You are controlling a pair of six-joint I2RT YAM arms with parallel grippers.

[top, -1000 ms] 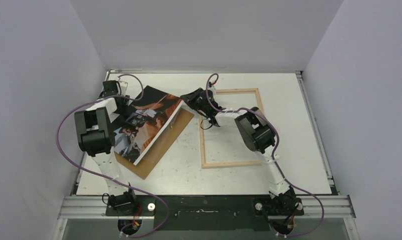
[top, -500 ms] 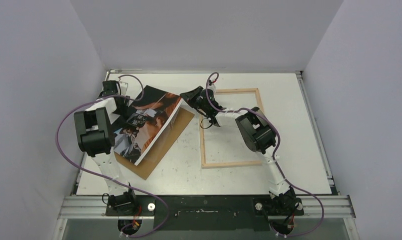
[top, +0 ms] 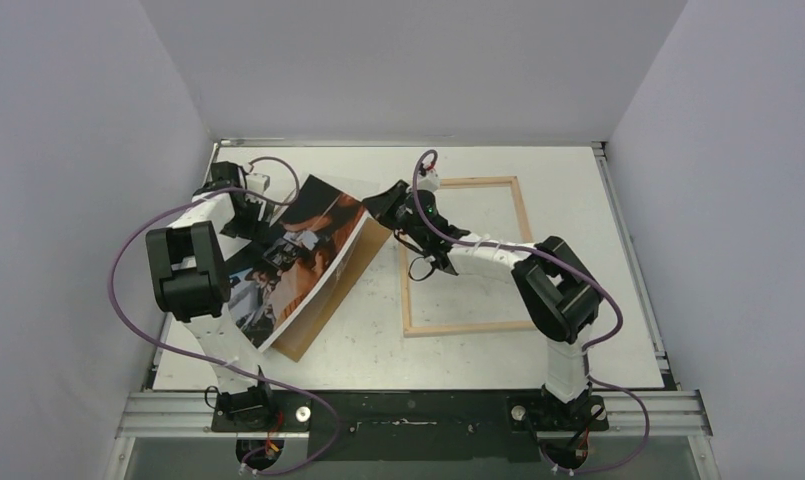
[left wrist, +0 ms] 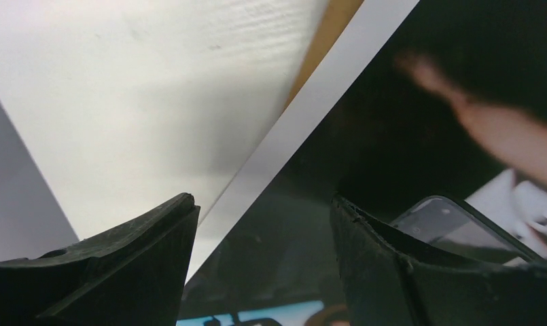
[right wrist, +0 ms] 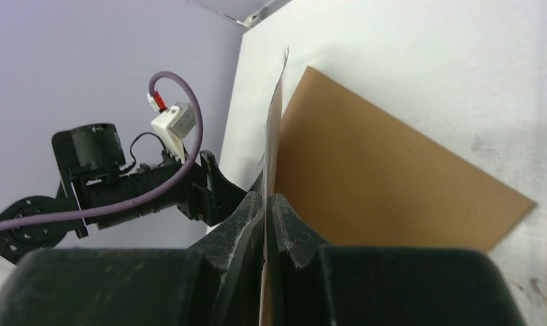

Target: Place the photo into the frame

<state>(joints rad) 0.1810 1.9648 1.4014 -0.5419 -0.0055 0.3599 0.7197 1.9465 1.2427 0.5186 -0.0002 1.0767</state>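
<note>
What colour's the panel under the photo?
Plain brown; the panel shows best in the right wrist view.

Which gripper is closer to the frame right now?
Right. The right gripper, shut on the photo's edge, sits just left of the frame's far left corner. The left gripper is at the photo's far left side, well apart from the frame.

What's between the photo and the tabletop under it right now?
The brown backing panel, flat on the table beneath the tilted photo, whose edge the right gripper pinches. Clearest in the right wrist view.
</note>
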